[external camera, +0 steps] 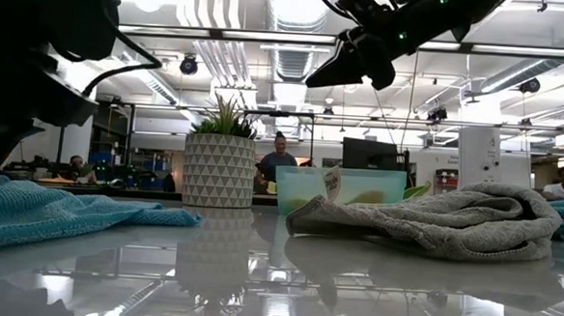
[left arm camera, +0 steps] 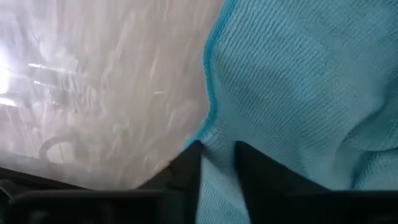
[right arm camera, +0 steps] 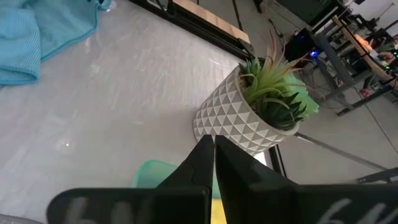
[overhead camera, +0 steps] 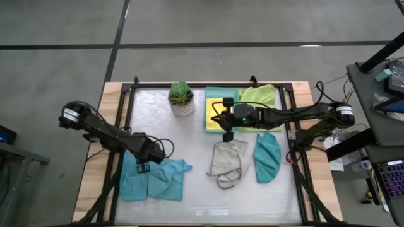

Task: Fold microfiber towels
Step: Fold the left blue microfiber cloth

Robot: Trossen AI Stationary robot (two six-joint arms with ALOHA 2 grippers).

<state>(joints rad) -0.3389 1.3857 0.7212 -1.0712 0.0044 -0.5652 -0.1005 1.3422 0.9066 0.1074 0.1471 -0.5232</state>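
The left hand (left arm camera: 216, 167) sits right on the blue towel (overhead camera: 154, 180), its two dark fingers a little apart with a ridge of the cloth's edge between them. Whether they grip that edge or only straddle it, I cannot tell.

To fold well from here, the fingers should close on one layer only, right at the hem. The edge should then be lifted just clear of the desk (overhead camera: 196, 142) and carried straight across to the far side, so the corners meet before release. Dragging would likely bunch the cloth.

The blue towel lies at the desk's front left, rumpled, with a fine ribbed knit and a darker stitched hem. The grey towel (overhead camera: 228, 162) is crumpled near the middle. The teal towel (overhead camera: 267, 157) lies just beside it, doubled into a rounded shape. The yellow towel (overhead camera: 214, 112) and the lime towel (overhead camera: 261, 97) rest at the back, in or by the tray (overhead camera: 207, 107).

The desk top is glossy and reflective, so cloth should slide easily. The plant (overhead camera: 182, 99) stands in a pale faceted pot. The right hand (overhead camera: 227, 134), fingers pressed together and empty, hangs over the tray.
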